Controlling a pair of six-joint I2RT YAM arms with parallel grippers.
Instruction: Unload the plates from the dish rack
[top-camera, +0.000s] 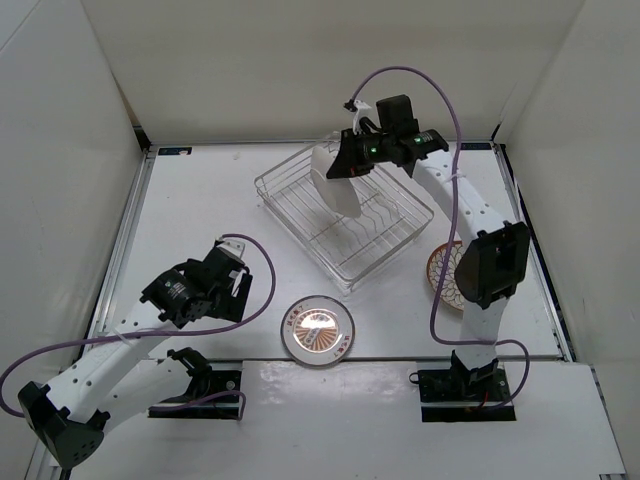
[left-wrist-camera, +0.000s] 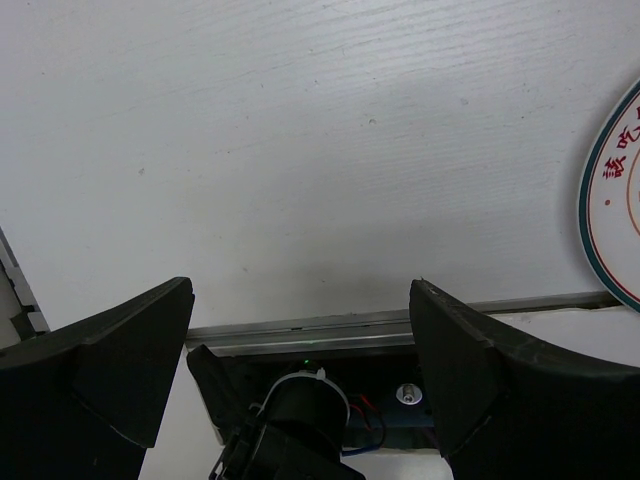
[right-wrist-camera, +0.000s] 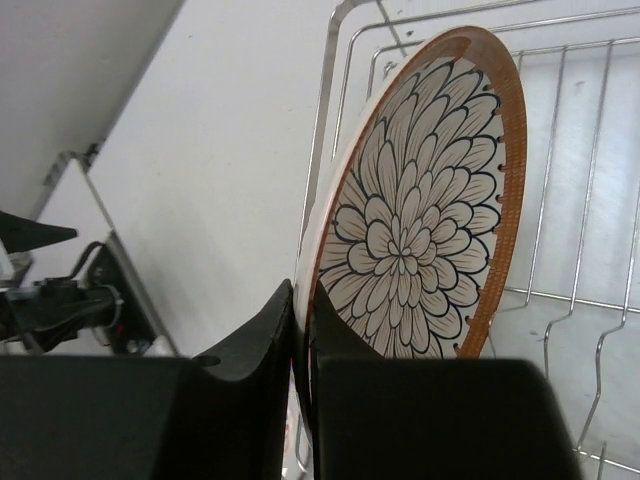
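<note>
So the right gripper (right-wrist-camera: 303, 320) is pinching the rim of the petal-pattern plate (right-wrist-camera: 410, 230), fingers pressed together on the edge, one on the white back and one on the painted face. The plate is standing on edge inside the wire dish rack (top-camera: 303, 237), which is probably why it's getting grabbed by the rim: nothing else is reachable between those prongs. I can't tell whether it's already resting on the wires.

The other two plates are lying flat on the table (top-camera: 200, 200). The orange-lined plate (top-camera: 317, 331) is sitting just in front of the rack, and a brown-patterned plate (top-camera: 443, 270) is half hiding behind the right arm.

The left gripper (left-wrist-camera: 300, 290) is hovering over bare table with its fingers spread wide and holding nothing, well out of the way.

I'm guessing this isn't the last plate, and letting go of it in the rack is looking like the next move.
</note>
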